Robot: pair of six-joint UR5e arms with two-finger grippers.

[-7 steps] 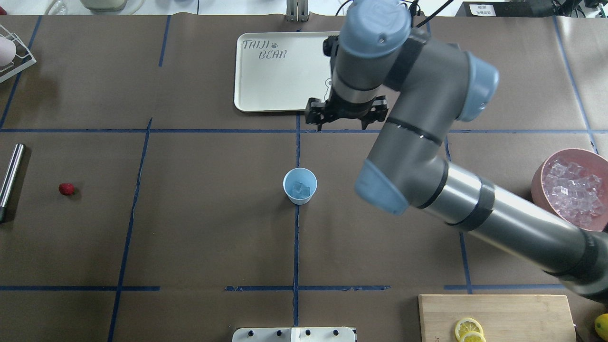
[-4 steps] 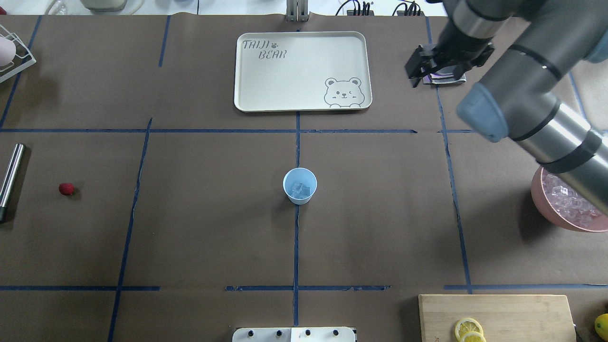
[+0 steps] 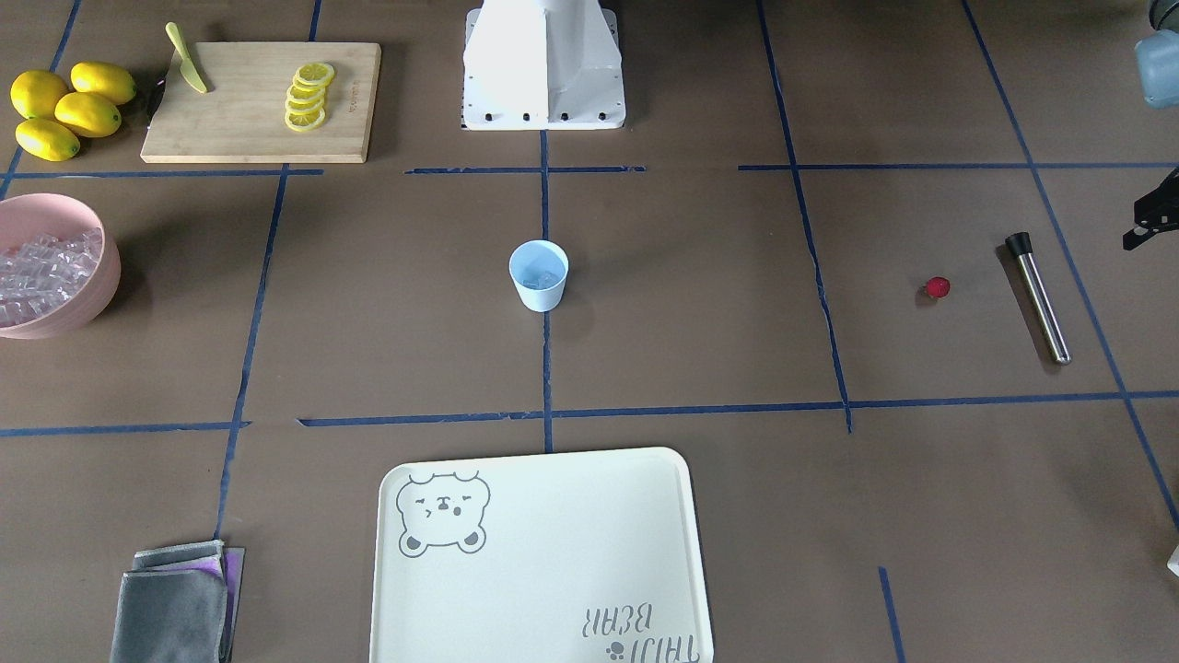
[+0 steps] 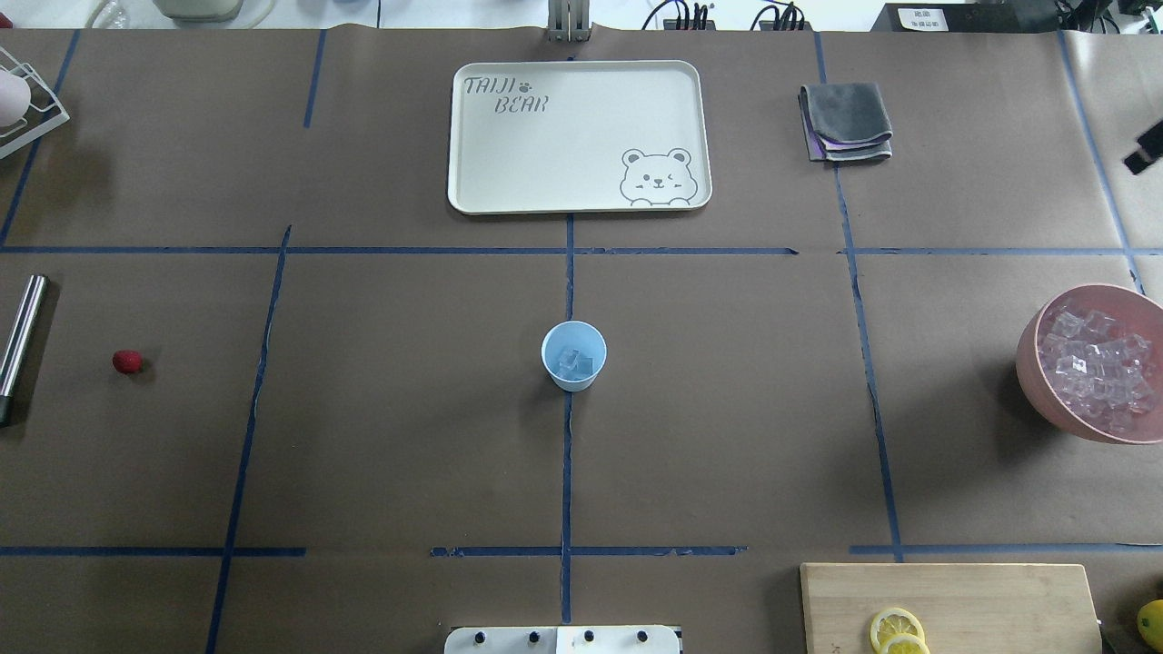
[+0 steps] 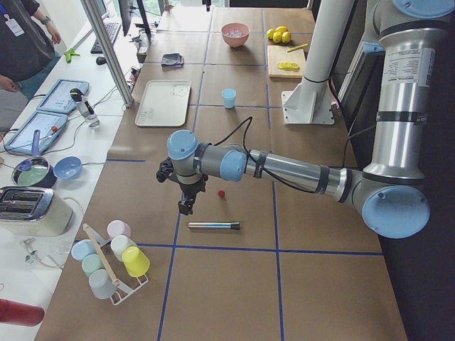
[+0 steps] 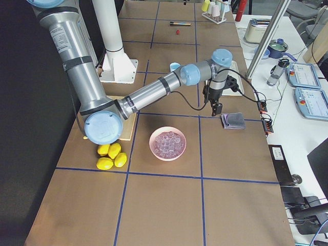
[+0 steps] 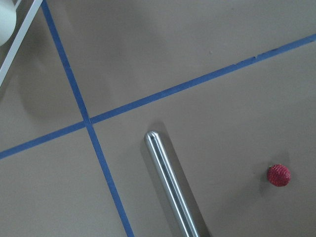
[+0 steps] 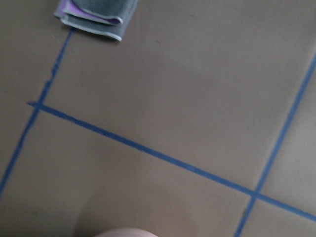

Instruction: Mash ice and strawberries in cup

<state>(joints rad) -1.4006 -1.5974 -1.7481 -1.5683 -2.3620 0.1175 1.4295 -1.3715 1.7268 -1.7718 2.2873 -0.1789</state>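
Note:
The light-blue cup (image 4: 573,355) stands upright at the table's centre with a few ice cubes (image 4: 578,362) inside. One small red strawberry (image 4: 127,361) lies alone far to the left, also in the left wrist view (image 7: 279,175). My left gripper (image 5: 186,207) hangs above the table beside the strawberry and a steel rod; it is wide open. My right gripper (image 6: 217,108) hovers near the folded cloth, with only a black tip (image 4: 1143,150) at the overhead view's right edge; it is wide open too.
A steel rod (image 4: 20,343) lies left of the strawberry. A pink bowl (image 4: 1036,381) of ice sits at the right edge. A cream tray (image 4: 472,195) and grey cloth (image 4: 845,118) lie at the back. A cutting board (image 4: 981,590) with lemon slices is front right.
My right arm has swung from over the tray to the right, past the cloth, almost wholly out of the overhead view. Cup and strawberry have not moved.

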